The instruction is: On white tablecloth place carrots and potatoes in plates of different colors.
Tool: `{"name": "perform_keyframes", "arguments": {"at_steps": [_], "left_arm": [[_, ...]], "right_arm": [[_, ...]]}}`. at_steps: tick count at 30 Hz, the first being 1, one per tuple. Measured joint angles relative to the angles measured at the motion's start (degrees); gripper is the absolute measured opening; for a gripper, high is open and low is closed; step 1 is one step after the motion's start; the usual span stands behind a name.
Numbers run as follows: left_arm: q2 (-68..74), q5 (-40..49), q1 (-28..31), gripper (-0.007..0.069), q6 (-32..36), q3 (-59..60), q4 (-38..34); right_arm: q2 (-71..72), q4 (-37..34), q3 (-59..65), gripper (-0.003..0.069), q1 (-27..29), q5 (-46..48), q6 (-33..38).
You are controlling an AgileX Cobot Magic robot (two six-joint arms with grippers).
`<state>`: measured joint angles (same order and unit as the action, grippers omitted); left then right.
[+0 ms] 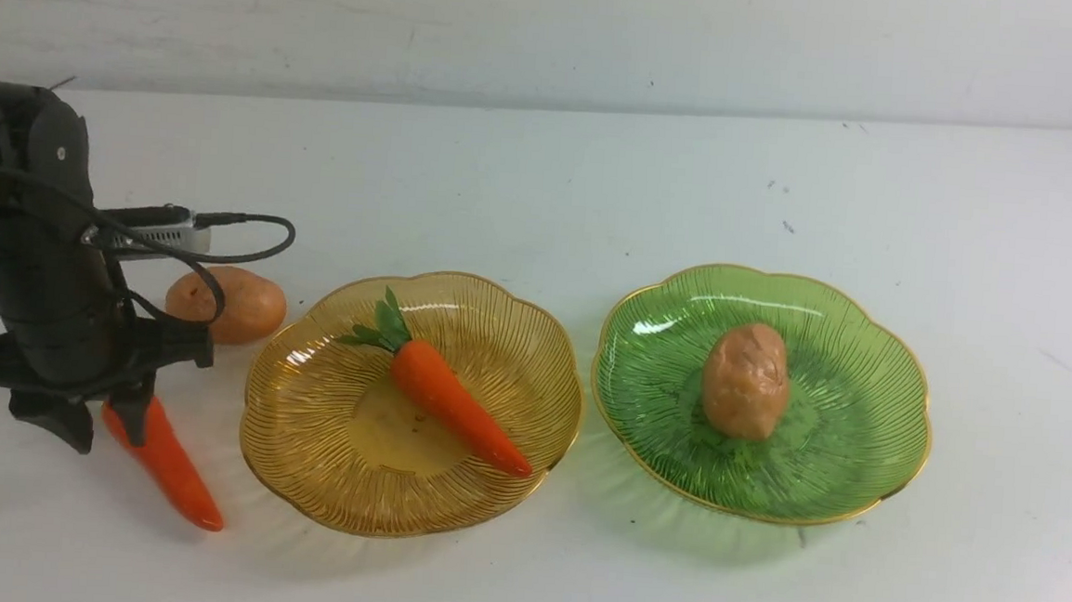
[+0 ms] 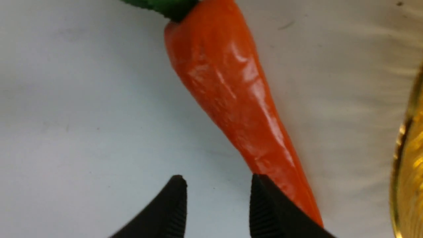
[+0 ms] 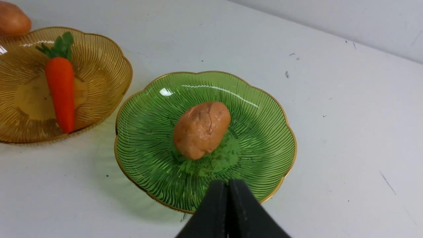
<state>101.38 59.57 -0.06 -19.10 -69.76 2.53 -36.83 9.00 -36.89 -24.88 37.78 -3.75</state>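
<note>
At the left of the front view, the left hand [image 1: 109, 428] is above one carrot [image 1: 167, 469]; its fingers stand apart, with nothing between them. This carrot lies on the white tablecloth [image 1: 556, 581]. Behind it is one potato [image 1: 252, 307], near the amber plate [image 1: 407, 423]. In this plate lies the other carrot [image 1: 455, 403]. Right of centre, the green plate [image 1: 845, 422] holds the other potato [image 1: 745, 379]. The right hand [image 3: 228, 183] is closed and empty.
</note>
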Motion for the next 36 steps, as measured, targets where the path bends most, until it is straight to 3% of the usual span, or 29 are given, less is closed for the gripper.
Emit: {"name": "perform_keyframes", "arguments": {"at_steps": [6,9,12,16,18,19,20,21,27,31,36], "left_arm": [[5.2,-3.4,0.2,0.0457,-5.7,0.0,0.4],[6.1,-4.7,0.2,0.0533,-6.3,0.0,0.3],[7.1,-5.7,0.2,0.0553,-6.5,0.0,0.3],[9.3,-6.3,0.2,0.0496,-6.6,-0.1,0.3],[9.8,-6.2,0.2,0.0399,-6.0,-0.2,0.1],[9.8,-6.1,0.2,0.0386,-5.8,-0.2,0.1],[9.8,-4.6,0.2,0.0243,-4.4,-0.5,0.1],[9.6,-3.6,0.2,0.0211,-3.8,-0.8,0.1],[1.5,3.0,-0.9,0.0196,-0.4,-7.3,-1.3],[-4.3,-0.7,-6.2,0.0197,1.2,-9.4,-7.3],[-2.6,-8.2,-12.7,0.0228,1.6,-9.4,-9.3]], "right_arm": [[0.0,0.0,0.0,-0.0015,0.0,0.0,0.0],[0.0,-0.1,0.0,-0.0015,0.0,0.0,0.0],[0.0,-0.1,0.0,-0.0015,0.0,0.0,0.0],[0.0,-0.1,0.0,-0.0015,0.0,0.0,0.0],[0.0,-0.1,0.0,-0.0015,0.0,0.0,0.0],[0.0,-0.1,0.0,-0.0015,0.0,0.0,0.0],[0.0,-0.1,0.0,-0.0015,0.0,0.0,0.0],[0.0,-0.1,0.0,-0.0015,0.0,0.0,0.0],[0.0,-0.1,0.0,-0.0015,0.0,0.1,0.0],[0.0,-0.1,0.0,-0.0015,0.0,0.1,0.0],[0.0,-0.1,0.0,-0.0015,0.0,0.1,0.0]]}}
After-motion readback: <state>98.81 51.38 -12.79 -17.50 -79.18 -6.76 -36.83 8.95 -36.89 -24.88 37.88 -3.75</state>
